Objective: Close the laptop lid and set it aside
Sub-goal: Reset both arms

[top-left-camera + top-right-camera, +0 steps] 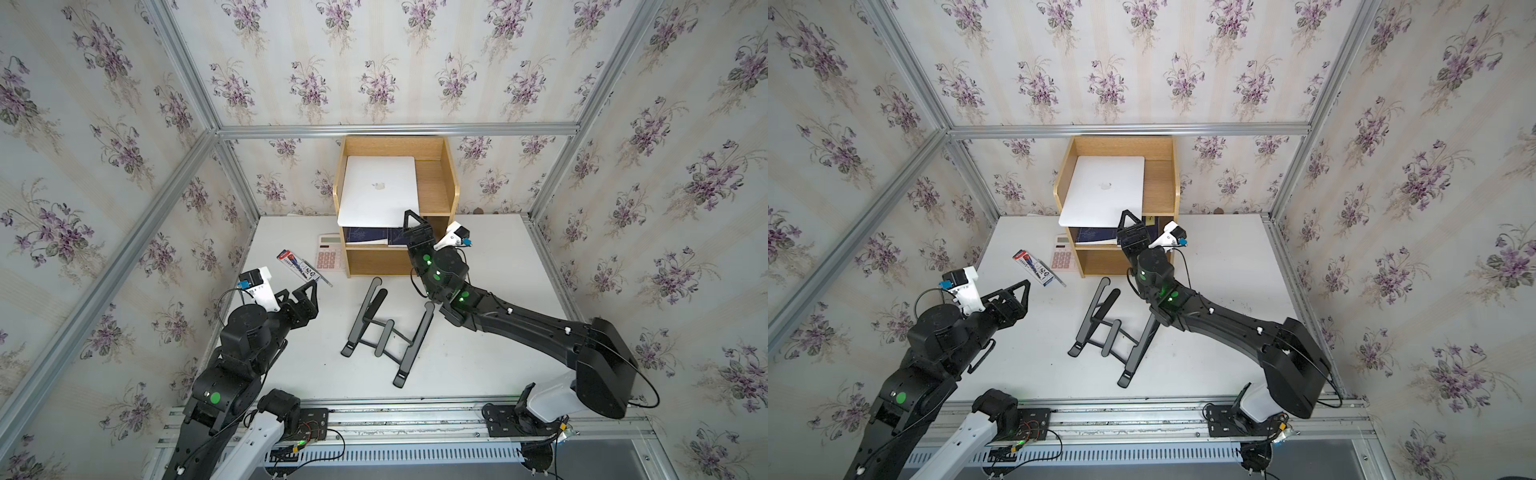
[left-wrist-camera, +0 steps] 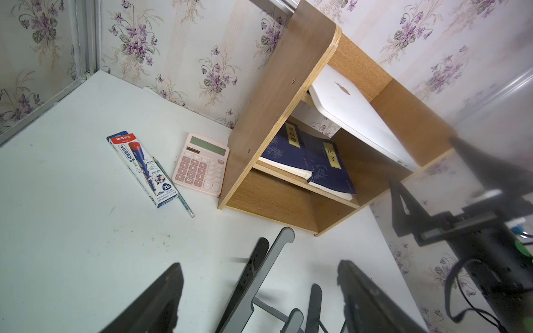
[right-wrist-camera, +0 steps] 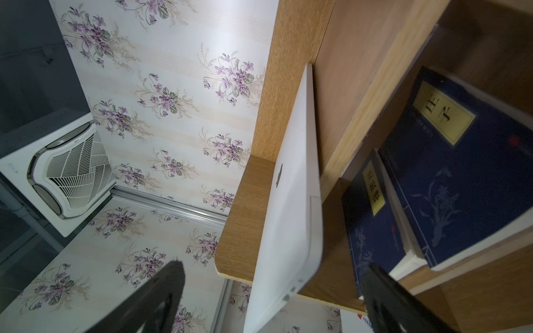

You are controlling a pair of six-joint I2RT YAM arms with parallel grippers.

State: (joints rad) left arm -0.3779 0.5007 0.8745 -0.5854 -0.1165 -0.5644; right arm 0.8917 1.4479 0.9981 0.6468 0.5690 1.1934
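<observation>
Left gripper hung open at 8 o'clock, and right gripper stood jaws apart astride the closed laptop on the shelf at 12 o'clock: release step judged in hand, next calling for a clean retreat without dragging.

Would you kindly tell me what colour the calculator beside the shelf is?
The calculator is pale pink, clearest in the left wrist view.

Left arm and right arm: black shells, round green markers, white base links. Wrist camera mounts white, with blue connectors. Black cables run externally. Fingers of left gripper and right gripper: black, triangular.
</observation>
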